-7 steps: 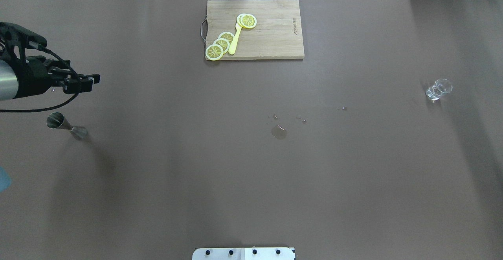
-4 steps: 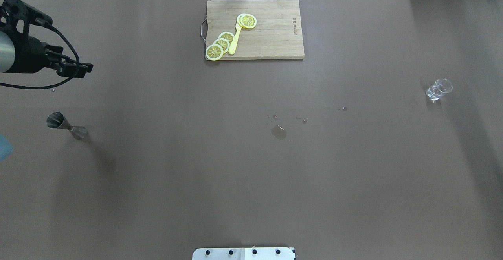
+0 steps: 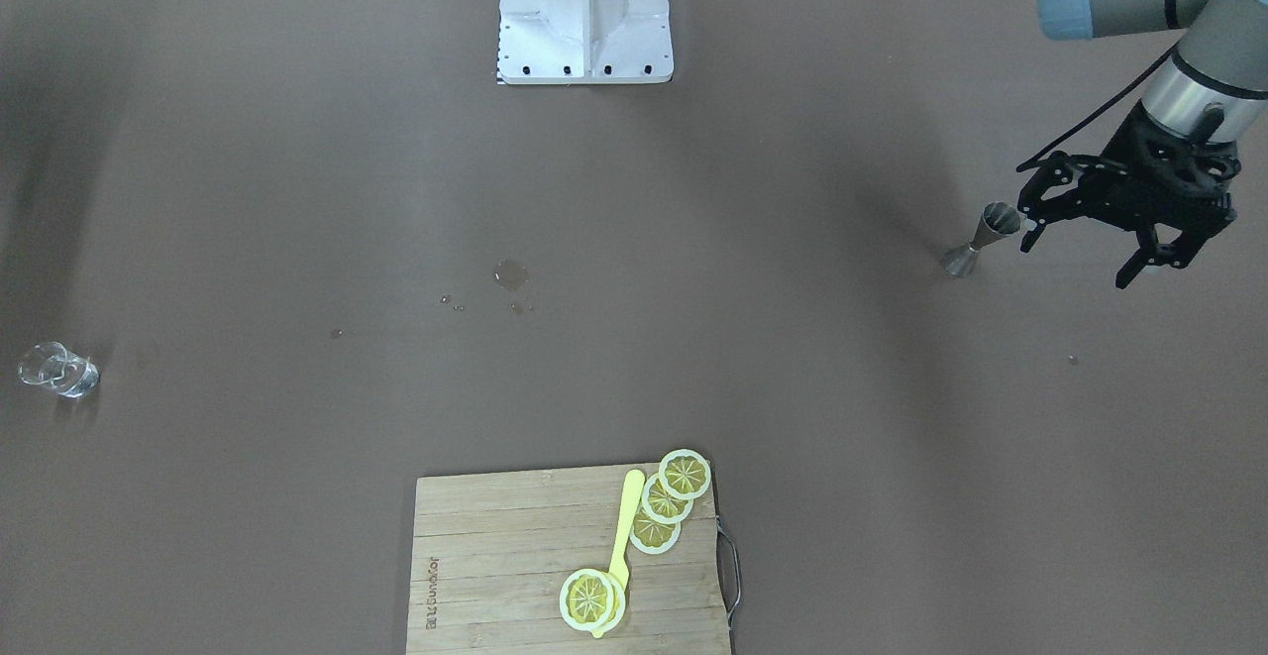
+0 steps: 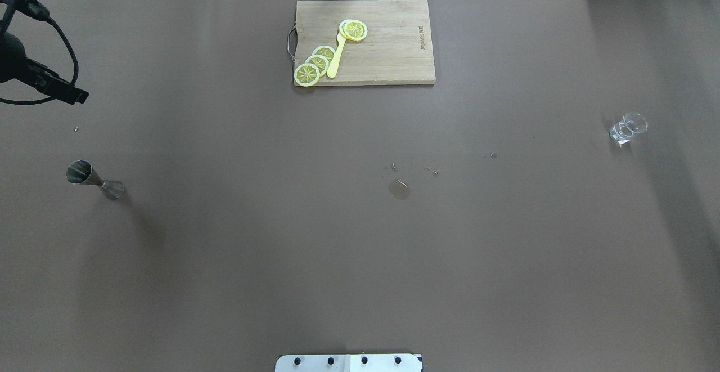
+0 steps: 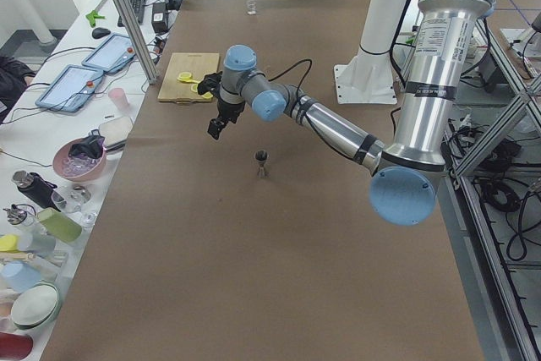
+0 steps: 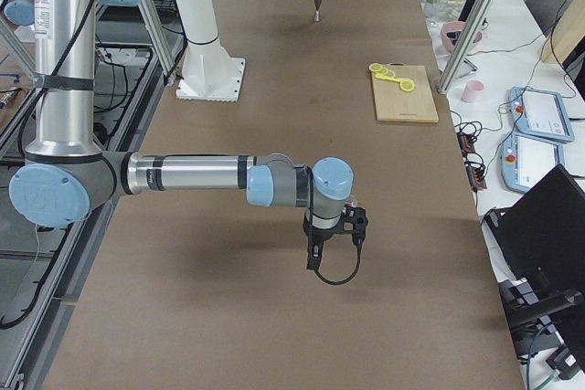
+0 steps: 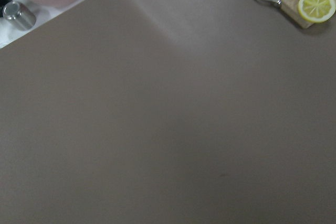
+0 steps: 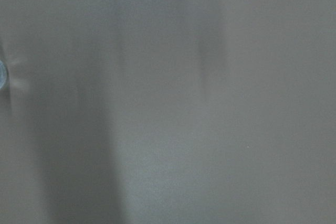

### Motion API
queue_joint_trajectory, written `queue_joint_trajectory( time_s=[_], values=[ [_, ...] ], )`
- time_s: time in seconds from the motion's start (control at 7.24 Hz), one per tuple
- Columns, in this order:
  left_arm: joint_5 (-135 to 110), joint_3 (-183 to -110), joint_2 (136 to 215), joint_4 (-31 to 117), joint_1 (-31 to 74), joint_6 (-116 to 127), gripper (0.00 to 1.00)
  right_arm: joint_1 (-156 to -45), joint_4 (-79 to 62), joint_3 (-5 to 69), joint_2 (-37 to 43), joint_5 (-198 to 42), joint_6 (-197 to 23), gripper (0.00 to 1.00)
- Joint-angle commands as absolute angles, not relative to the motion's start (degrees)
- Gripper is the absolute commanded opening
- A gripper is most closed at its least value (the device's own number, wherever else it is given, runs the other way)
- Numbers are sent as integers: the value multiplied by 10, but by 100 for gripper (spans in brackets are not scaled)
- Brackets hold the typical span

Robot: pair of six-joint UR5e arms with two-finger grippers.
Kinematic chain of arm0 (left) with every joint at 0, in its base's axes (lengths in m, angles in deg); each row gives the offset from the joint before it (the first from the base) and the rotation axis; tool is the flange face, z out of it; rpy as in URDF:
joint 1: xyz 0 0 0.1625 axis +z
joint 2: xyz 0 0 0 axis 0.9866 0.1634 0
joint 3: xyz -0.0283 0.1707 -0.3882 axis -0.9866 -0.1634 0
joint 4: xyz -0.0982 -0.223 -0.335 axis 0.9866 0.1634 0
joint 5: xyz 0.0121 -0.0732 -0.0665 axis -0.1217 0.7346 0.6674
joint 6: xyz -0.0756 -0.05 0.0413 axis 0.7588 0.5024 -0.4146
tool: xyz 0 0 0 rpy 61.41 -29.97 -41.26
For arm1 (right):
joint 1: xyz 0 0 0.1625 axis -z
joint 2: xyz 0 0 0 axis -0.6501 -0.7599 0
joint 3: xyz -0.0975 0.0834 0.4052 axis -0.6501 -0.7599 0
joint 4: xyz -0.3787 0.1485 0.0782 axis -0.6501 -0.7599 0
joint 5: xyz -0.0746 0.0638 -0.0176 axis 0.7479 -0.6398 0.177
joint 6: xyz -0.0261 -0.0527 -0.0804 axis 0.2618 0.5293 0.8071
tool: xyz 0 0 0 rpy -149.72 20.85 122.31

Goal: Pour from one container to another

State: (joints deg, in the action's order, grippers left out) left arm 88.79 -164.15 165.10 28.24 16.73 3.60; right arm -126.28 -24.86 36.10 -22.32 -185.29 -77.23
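The left gripper [image 3: 1078,261], jaws apart and empty, has backed off far-left from the standing jigger [image 4: 95,180]; the pour is probably over. For the right gripper [image 6: 313,260], I cannot tell.

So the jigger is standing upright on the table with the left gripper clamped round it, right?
No. The jigger stands upright on the table, but the left gripper is open and apart from it, holding nothing. The overhead exterior view shows a gap between them.
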Motion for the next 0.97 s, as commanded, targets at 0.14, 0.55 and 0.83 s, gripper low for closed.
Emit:
queue_joint_trajectory(
  time_s=[0.14, 0.55, 0.83],
  values=[
    [966, -1572, 1642, 236, 104, -49, 98, -1263, -249, 358, -223, -1860, -772, 100],
    [969, -1553, 1575, 244, 49, -85, 98, -1262, -249, 358, -223, -1860, -772, 100],
    [1007, -1550, 1526, 292, 25, -79, 98, -1262, -249, 358, -223, -1860, -772, 100]
  ],
)
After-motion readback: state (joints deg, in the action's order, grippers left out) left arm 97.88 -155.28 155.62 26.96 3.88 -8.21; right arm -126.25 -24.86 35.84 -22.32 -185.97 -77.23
